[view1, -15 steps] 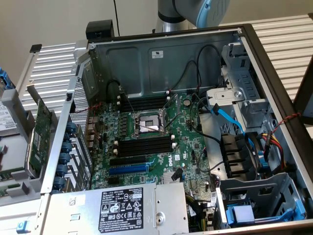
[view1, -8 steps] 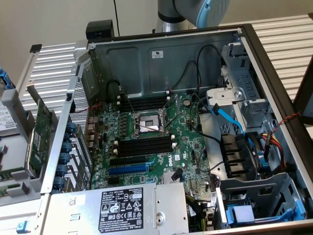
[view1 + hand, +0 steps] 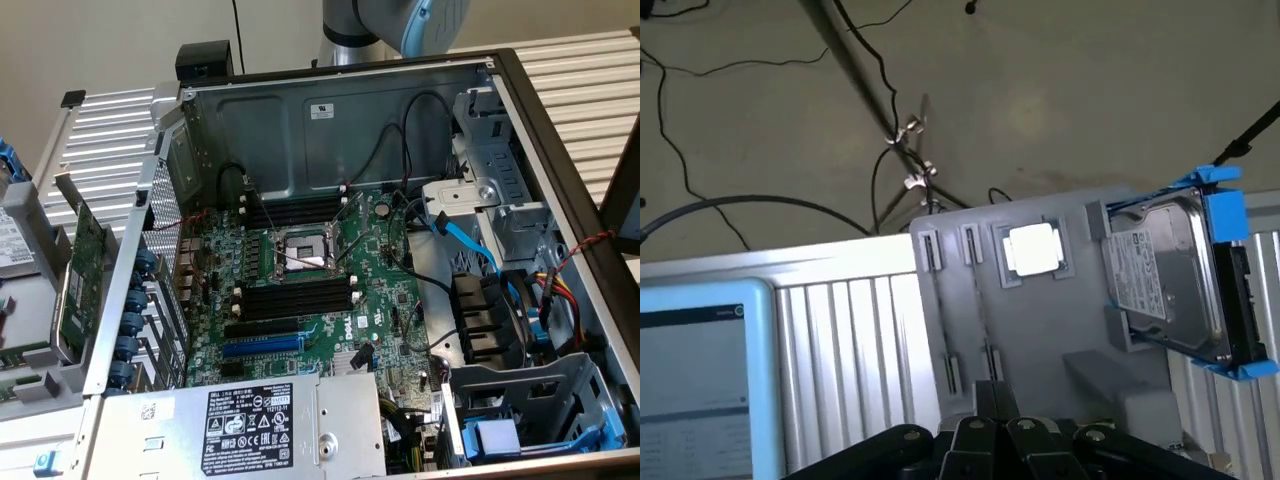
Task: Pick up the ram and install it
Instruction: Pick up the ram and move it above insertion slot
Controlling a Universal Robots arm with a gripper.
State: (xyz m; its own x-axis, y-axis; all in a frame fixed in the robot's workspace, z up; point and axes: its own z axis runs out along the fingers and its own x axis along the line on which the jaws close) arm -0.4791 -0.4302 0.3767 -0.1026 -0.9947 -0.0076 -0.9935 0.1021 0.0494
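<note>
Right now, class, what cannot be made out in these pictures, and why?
Exterior view: the robot arm is cut off by the upper edge.
Exterior view: the power supply label is too small to read.
Wrist view: print on the hard drive is too small; the screen runs off the edge.

Silver-grey arm [image 3: 385, 20], pale blue joint cap [image 3: 440, 25] (rounded, glossy), at the exterior view's top edge; black gripper [image 3: 995, 398] with round screw heads.
</note>
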